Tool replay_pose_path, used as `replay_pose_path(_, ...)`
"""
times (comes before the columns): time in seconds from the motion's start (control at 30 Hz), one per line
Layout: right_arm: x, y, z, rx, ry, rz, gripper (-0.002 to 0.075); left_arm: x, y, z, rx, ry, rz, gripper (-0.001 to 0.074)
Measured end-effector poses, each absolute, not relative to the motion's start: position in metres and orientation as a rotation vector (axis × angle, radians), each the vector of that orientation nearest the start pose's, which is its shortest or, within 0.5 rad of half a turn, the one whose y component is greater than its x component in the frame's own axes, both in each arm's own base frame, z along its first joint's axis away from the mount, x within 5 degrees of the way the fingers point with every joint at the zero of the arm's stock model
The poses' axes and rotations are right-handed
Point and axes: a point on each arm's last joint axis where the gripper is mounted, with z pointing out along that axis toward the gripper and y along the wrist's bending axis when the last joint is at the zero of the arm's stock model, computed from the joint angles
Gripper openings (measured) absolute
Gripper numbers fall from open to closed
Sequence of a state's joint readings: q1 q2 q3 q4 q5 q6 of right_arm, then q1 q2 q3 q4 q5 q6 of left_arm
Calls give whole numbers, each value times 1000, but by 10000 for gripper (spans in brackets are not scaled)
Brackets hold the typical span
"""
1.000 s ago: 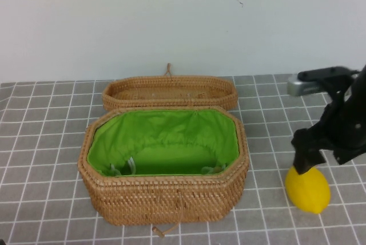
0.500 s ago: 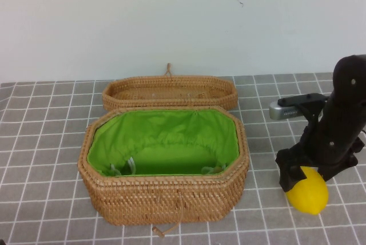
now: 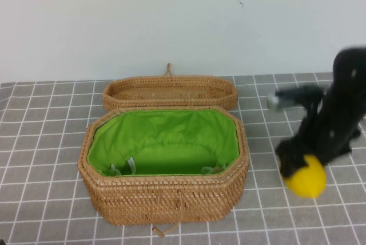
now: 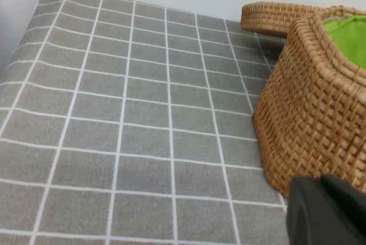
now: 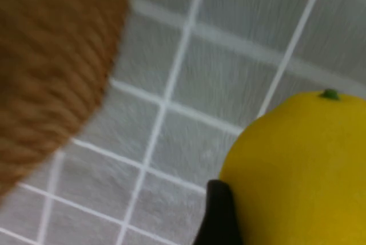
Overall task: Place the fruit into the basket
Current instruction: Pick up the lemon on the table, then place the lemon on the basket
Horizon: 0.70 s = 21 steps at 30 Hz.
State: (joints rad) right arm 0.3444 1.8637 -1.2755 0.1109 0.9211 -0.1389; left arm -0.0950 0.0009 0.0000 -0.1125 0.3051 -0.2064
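The yellow lemon (image 3: 307, 181) is to the right of the green-lined wicker basket (image 3: 166, 199), just above the grey mat. My right gripper (image 3: 297, 168) comes down on it from above and is shut on it. In the right wrist view the lemon (image 5: 297, 165) fills the near corner with one dark finger (image 5: 220, 219) pressed on its side, and the basket wall (image 5: 51, 67) is blurred nearby. My left gripper (image 4: 325, 202) is shut and empty, high up to the left of the basket; it is out of the high view.
The shallow unlined wicker lid (image 3: 170, 91) lies right behind the basket, and also shows in the left wrist view (image 4: 269, 19). A grey gridded mat (image 3: 46, 142) covers the table. A pale wall stands behind.
My right gripper closed down over the lemon, then lifted it slightly off the mat and shifted it a little to the left. The basket, lid and left arm have not moved.
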Motion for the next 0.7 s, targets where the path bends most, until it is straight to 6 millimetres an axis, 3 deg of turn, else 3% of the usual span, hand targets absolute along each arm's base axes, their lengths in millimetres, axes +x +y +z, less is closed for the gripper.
replay_pose_path(0.23,357,140,288,-717,2650,183,531,54,-8,186,-172,1790,-323,-3)
replay_pose_path(0.3,357,152,313,-810,2565,188,531,54,-8,186,-172,1790,-323,-3)
replay_pose_path(0.4,351,176,336,-923,2457,206,531,54,-8,186,-172,1792,-323,-3)
replay_pose_path(0.53,344,211,337,-1002,2376,249,531,54,-8,186,-172,1792,-323,-3)
replay_pose_path(0.63,341,240,319,-1073,2359,277,531,54,-8,186,-172,1792,-323,-3)
replay_pose_path(0.67,340,249,310,-1095,2360,284,531,54,-8,173,-180,1829,-323,-3)
replay_pose_path(0.7,341,257,301,-1112,2362,290,531,54,-8,186,-173,1793,-324,-3)
